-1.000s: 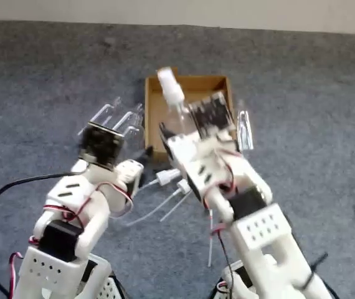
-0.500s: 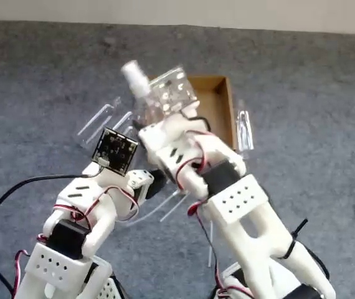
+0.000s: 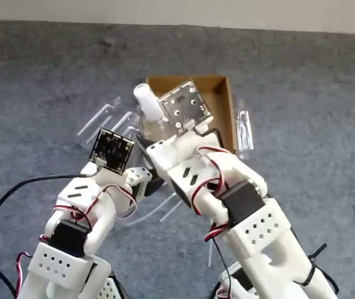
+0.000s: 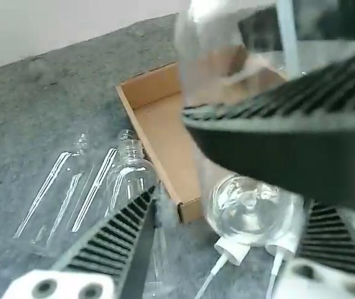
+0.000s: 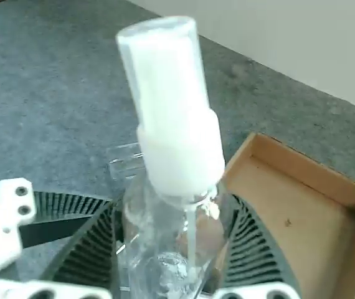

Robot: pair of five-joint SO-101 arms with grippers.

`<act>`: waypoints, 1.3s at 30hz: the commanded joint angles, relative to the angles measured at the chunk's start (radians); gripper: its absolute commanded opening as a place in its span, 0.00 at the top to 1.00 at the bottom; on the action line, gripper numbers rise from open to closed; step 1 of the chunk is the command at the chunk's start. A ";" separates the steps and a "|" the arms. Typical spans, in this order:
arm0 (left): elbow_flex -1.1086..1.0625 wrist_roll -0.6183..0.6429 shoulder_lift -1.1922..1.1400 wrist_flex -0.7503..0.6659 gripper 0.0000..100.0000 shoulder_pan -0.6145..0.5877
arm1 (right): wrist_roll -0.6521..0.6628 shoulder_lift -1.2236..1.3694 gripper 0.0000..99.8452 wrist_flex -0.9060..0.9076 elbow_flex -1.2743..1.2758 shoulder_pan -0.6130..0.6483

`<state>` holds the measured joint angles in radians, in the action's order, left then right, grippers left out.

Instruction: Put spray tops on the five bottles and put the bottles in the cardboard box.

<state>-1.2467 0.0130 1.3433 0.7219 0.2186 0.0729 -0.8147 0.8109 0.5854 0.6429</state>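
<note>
- Your right gripper (image 5: 172,265) is closed firmly on the clear body of a bottle (image 5: 156,233), one finger on each side; the hold sits low on the body, which leaves the neck free
- A white spray top (image 5: 168,106) sits on that bottle's neck with its dip tube running down inside, so I judge this bottle capped and ready for boxing
- In the high view you hold the bottle off the table above the left wall of the cardboard box (image 3: 228,103), tilted so that the top points far and left
- The box lies just beyond the arms with its open side up and its long walls running near to far, within reach of either arm
- Your left gripper (image 4: 230,205) is spread wide and holds nothing
- It hangs low over the loose spray tops (image 4: 226,252) at the box's near end, probably staged for the next top
- Uncapped bottles (image 3: 106,115) lie side by side left of the box, and another (image 3: 245,131) lies along its right wall, outside
- Next, I judge, you carry the bottle right past the wall and lower it in; the smooth, tilted body could slip or catch the cardboard edge
</note>
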 commanded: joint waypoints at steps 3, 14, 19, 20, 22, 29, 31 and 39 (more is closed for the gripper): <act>0.002 -0.003 0.010 -0.023 0.71 -0.028 | 0.005 -0.038 1.00 0.010 -0.064 -0.061; -0.050 0.000 0.010 -0.025 0.71 -0.021 | 0.003 -0.047 1.00 -0.077 0.088 -0.120; -0.062 0.000 0.010 -0.026 0.71 -0.021 | 0.003 -0.047 1.00 -0.082 0.111 -0.124; -0.068 0.000 0.010 -0.028 0.71 -0.021 | 0.003 -0.047 1.00 -0.082 0.111 -0.124; -0.071 0.000 0.010 -0.028 0.71 -0.021 | 0.003 -0.047 1.00 -0.084 0.111 -0.124; -0.071 0.000 0.010 -0.028 0.71 -0.021 | 0.003 -0.044 1.00 -0.084 0.111 -0.124; -0.071 0.000 0.010 -0.028 0.71 -0.021 | 0.003 -0.044 1.00 -0.084 0.111 -0.124; -0.071 0.000 0.010 -0.026 0.71 -0.021 | 0.003 -0.047 1.00 -0.084 0.111 -0.124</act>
<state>-1.3234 0.0115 1.3433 0.7219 0.2140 0.0729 -0.8316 0.7511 0.7066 0.5309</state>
